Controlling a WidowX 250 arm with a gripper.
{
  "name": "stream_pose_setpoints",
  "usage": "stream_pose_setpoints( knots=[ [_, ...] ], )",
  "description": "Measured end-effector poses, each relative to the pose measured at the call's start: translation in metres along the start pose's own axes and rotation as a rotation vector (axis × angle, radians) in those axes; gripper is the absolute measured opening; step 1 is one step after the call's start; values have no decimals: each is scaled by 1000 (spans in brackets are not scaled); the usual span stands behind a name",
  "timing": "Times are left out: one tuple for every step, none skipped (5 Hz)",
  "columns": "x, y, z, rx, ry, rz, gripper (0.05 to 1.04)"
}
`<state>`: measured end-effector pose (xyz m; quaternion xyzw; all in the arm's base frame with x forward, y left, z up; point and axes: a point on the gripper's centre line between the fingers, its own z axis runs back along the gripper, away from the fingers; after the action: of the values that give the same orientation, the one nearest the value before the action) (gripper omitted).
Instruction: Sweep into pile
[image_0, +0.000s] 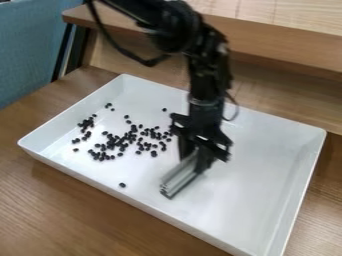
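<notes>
My black gripper (198, 159) hangs over the middle of the white tray, shut on a grey, bar-like sweeping tool (179, 177). The tool slants down to the lower left, its lower end at or just above the tray floor. Many small black beans (112, 142) lie loosely scattered over the left half of the white tray (257, 185), densest left of the gripper. A smaller group sits by the left wall, and a single bean (122, 185) lies apart near the front wall. The gripper may hide some beans behind it.
The tray's raised walls surround the beans and tool. It stands on a brown wooden table (80, 205). A wooden ledge (280, 45) runs behind it, and a blue fabric surface (27, 45) is at the upper left.
</notes>
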<state>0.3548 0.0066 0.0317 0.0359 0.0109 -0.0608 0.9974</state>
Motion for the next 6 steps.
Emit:
stream_pose_setpoints(
  knots=[
    [3, 24, -2, -78, -57, 42, 385],
    [6, 41, -4, -106, -77, 74, 385],
    [13, 51, -5, -106, -84, 83, 385],
    [18, 62, -6, -97, -75, 93, 385],
    [19, 73, -6, -58, -56, 82, 385],
    [5, 102, -8, -27, -35, 161, 385]
  ],
)
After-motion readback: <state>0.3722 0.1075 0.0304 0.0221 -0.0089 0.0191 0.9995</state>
